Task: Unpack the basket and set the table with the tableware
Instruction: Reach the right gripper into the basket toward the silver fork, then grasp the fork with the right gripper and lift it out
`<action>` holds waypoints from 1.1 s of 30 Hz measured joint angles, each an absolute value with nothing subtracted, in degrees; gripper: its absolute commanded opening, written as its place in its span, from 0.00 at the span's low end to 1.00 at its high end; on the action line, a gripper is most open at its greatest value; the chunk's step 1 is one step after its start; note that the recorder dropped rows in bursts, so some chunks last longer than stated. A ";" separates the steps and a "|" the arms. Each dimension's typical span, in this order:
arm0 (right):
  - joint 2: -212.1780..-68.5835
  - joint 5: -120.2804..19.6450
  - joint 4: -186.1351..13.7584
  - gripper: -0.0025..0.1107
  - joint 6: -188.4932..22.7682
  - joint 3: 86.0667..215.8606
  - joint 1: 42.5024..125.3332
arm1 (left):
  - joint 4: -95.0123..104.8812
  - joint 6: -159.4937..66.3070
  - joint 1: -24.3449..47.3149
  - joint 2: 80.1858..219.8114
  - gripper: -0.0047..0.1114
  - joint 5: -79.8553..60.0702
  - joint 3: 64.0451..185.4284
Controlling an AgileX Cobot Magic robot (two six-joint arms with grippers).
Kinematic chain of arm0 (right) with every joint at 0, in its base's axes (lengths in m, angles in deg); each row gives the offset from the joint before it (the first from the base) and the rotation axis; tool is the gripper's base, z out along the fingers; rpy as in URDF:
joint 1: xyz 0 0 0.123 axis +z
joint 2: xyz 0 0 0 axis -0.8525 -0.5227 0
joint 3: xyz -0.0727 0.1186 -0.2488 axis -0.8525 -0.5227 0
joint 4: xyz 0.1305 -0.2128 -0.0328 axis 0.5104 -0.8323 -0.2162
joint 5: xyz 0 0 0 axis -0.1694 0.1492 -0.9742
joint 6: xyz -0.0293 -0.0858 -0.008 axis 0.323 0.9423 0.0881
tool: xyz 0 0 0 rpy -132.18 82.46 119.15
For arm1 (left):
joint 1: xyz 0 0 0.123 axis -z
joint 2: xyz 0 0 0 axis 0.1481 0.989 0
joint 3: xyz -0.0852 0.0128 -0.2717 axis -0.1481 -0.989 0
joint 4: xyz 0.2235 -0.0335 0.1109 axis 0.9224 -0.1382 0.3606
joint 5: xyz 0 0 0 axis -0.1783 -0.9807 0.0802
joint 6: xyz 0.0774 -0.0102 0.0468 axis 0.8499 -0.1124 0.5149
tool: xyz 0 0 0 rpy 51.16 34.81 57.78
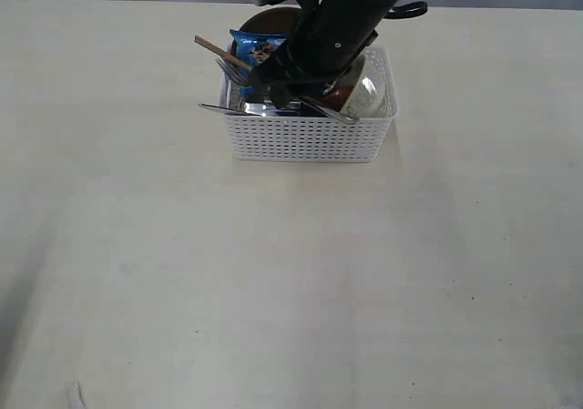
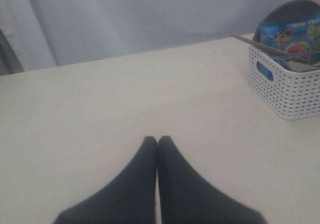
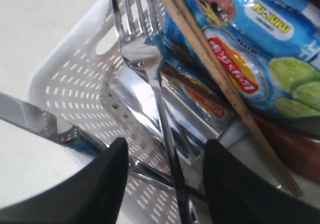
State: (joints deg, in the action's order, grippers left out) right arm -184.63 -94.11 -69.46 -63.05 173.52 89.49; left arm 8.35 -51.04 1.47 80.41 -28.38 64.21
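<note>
The white lattice basket (image 1: pixel 305 140) stands at the far middle of the cream table (image 1: pixel 273 291). In it I see the steel fork (image 3: pixel 137 39), the knife (image 3: pixel 35 121) sticking out over the rim, the brown chopsticks (image 3: pixel 220 74), the shiny slotted spatula (image 3: pixel 150 109), the off-white bowl (image 1: pixel 372 95) and the dark plate (image 2: pixel 292 8) behind. My right gripper (image 3: pixel 165 151) hangs open over the basket, its fingers either side of the fork's handle without touching it. My left gripper (image 2: pixel 157 140) is shut and empty, raised over bare table left of the basket (image 2: pixel 287 87).
A blue crisp bag (image 3: pixel 250 44) lies in the basket under the chopsticks. A reddish-brown piece (image 3: pixel 295 144) shows beside it. The right arm (image 1: pixel 351 17) covers the basket's back half. Grey curtain (image 2: pixel 125 19) lines the table's far edge.
</note>
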 measured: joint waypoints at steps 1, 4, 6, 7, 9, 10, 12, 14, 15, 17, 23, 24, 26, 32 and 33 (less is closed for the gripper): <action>-184.66 -93.79 -69.46 0.42 -63.05 173.52 89.49 | 8.35 -51.04 1.47 80.41 0.04 -28.38 64.21; -184.88 -93.12 -69.46 0.41 -63.05 173.52 89.49 | 8.35 -51.04 1.47 80.41 0.04 -28.38 64.21; -184.88 -92.74 -69.58 0.38 -63.05 173.52 89.49 | 8.35 -51.04 1.47 80.41 0.04 -28.38 64.21; -184.88 -92.59 -69.77 0.37 -63.05 173.52 89.49 | 8.35 -51.04 1.47 80.41 0.04 -28.38 64.21; -184.88 -92.46 -70.59 0.37 -63.05 173.52 89.49 | 8.35 -51.04 1.47 80.41 0.04 -28.38 64.21; -184.88 -92.46 -70.87 0.37 -63.05 173.52 89.49 | 8.35 -51.04 1.47 80.41 0.04 -28.38 64.21; -184.88 -92.46 -71.02 0.37 -63.05 173.52 89.49 | 8.35 -51.04 1.47 80.41 0.04 -28.38 64.21; -184.88 -92.26 -71.02 0.37 -63.05 173.52 89.49 | 8.35 -51.04 1.47 80.41 0.04 -28.38 64.21; -184.88 -92.34 -71.02 0.37 -62.89 173.52 89.49 | 8.35 -51.04 1.47 80.41 0.04 -28.38 64.21; -184.88 -92.24 -71.06 0.37 -62.75 173.52 89.49 | 8.35 -51.04 1.47 80.41 0.04 -28.38 64.21; -185.78 -92.58 -71.06 0.37 -62.64 173.52 89.49 | 8.35 -51.04 1.47 80.41 0.04 -28.38 64.21; -186.11 -92.60 -71.06 0.37 -62.64 173.63 89.49 | 8.35 -51.04 1.47 80.41 0.04 -28.38 64.21; -186.60 -92.60 -71.06 0.37 -62.64 173.63 89.49 | 8.35 -51.04 1.47 80.41 0.04 -28.38 64.21; -186.85 -92.11 -71.15 0.19 -62.64 173.63 89.49 | 8.35 -51.04 1.47 80.41 0.04 -28.38 64.21; -186.85 -92.01 -71.15 0.13 -62.64 173.63 89.49 | 8.35 -51.04 1.47 80.41 0.04 -28.38 64.21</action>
State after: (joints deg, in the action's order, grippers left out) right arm -186.85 -92.01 -71.15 -62.64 173.63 89.49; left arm 8.35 -51.04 1.47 80.41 -28.38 64.21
